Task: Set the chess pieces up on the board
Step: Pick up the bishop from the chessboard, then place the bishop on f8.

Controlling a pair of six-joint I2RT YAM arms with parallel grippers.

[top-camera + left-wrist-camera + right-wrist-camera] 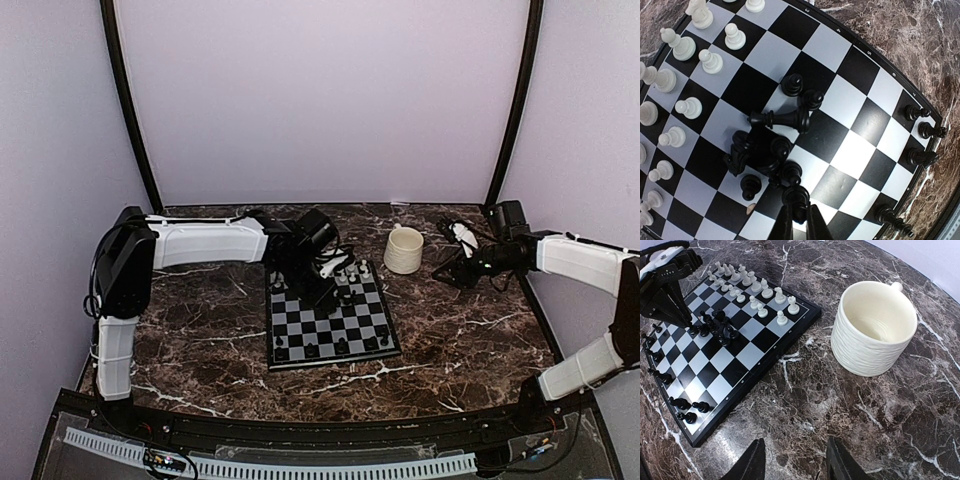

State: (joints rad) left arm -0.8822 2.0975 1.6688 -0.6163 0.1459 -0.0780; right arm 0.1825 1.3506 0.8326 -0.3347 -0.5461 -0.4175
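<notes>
Marble tabletop, mug upright, left jaws clamping black piece, right jaws spread, free

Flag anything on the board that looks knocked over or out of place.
A black piece lies on its side at the middle of the board, within a jumbled cluster of black pieces. The left gripper pinches a black pawn beside it. White pieces stand in neat rows.

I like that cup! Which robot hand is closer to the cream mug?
Right. The right gripper hangs open just beside the mug; the left gripper is farther, shut on a black chess piece on the chessboard.
</notes>
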